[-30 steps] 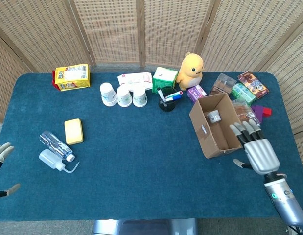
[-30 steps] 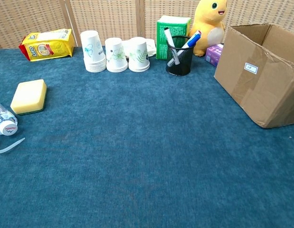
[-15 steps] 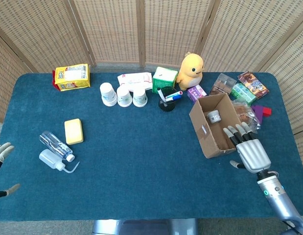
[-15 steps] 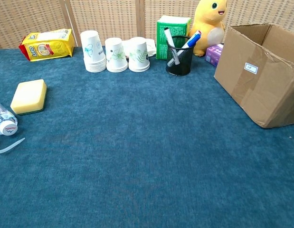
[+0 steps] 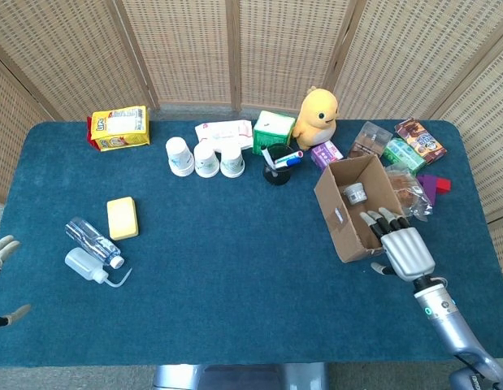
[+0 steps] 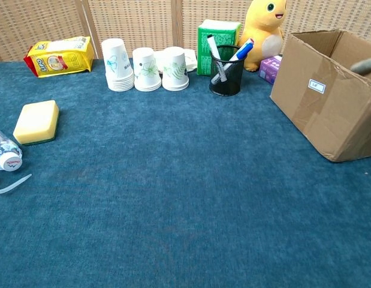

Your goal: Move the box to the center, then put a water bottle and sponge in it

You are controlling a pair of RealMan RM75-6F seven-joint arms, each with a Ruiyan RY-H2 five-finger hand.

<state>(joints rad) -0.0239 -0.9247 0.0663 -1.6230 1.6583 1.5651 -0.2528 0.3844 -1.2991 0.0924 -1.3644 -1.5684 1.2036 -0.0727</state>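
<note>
Since the earlier frames the right hand has been moved down and slightly leftward: its fingertips, previously short of the box, now lie over the box's near right rim. Fingers are extended and spread, nothing grasped; contact with the cardboard cannot be confirmed. A grey blur at the chest view's right edge marks it.

The left hand is seen only at the frame's left edge, fingers apart, empty.

Box unchanged: right of centre, opening upward, long axis running from near-right to far-left. A small can is seen inside.

Water bottle lies flat at left, cap toward the near right, beside the yellow sponge.
</note>
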